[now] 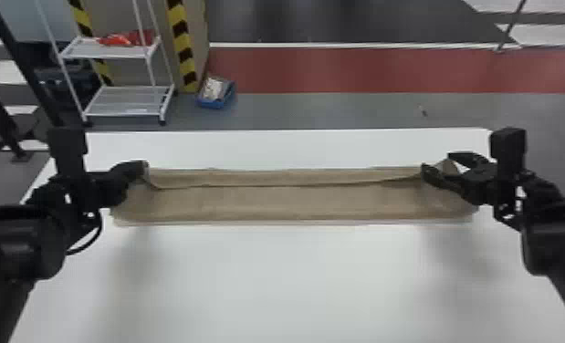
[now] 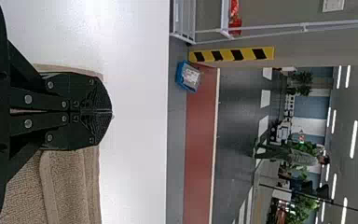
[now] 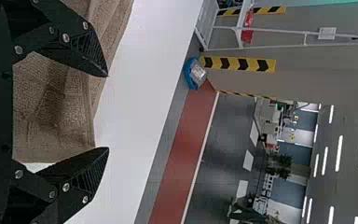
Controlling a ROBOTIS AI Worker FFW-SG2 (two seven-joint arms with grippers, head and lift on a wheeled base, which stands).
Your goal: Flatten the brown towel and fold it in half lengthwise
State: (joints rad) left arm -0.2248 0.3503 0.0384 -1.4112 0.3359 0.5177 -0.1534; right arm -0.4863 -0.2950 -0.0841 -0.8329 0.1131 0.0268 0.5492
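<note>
Brown towel (image 1: 295, 200) runs left-right; far right corner between right gripper (image 3: 107, 112)'s spread jaws. Left gripper (image 2: 111, 112): jaws pressed together, we can't tell if pinching cloth.

You have broad room over the near side of the table (image 1: 285, 283), and a narrower band beyond the towel (image 1: 295, 200). Your left hand (image 1: 144, 165) and right hand (image 1: 435, 162) stand in the way at its two ends.

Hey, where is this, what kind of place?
Probably an indoor workshop or lab: striped yellow-and-black guards, a metal shelf rack and a red floor band beyond the table.
</note>
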